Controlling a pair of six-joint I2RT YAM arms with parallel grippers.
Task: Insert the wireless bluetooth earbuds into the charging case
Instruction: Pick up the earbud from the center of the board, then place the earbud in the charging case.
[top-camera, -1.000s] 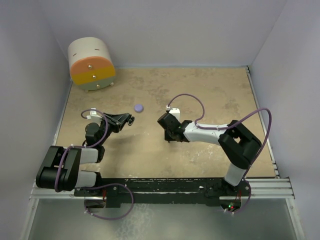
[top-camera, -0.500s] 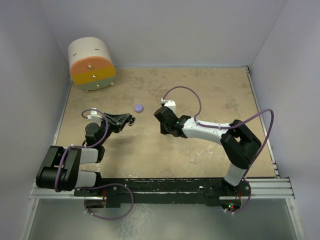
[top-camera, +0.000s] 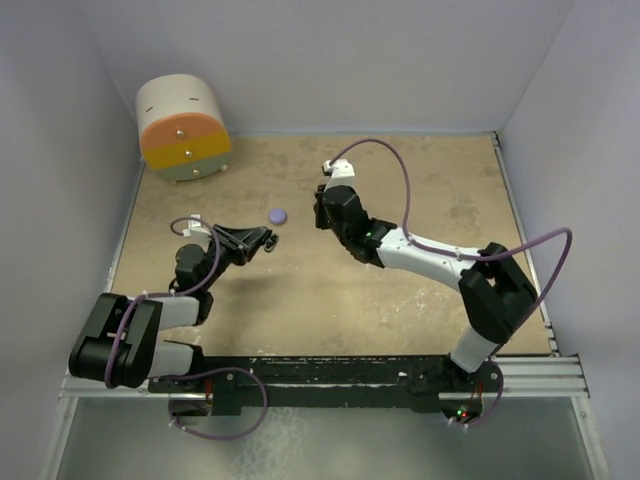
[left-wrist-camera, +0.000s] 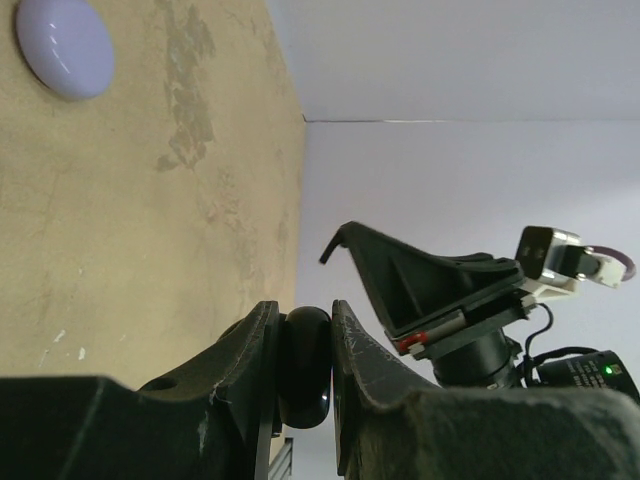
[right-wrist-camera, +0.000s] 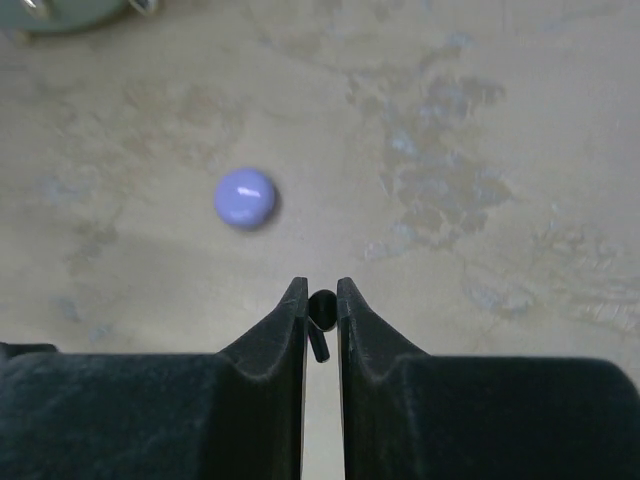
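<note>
Fingers of the right arm (right-wrist-camera: 280, 335) are clamped on a tiny black stemmed earbud (right-wrist-camera: 320, 312), with a small lavender round disc (right-wrist-camera: 245, 197) lying ahead on the tan speckled worktop (right-wrist-camera: 480, 120); the left fingers (left-wrist-camera: 250, 345) pinch a glossy black rounded piece (left-wrist-camera: 305, 365), likely the charging case. Both grips are narrow on smooth curves, so either piece could twist or squirt free when they are pressed together. No brand or writing is legible.
</note>
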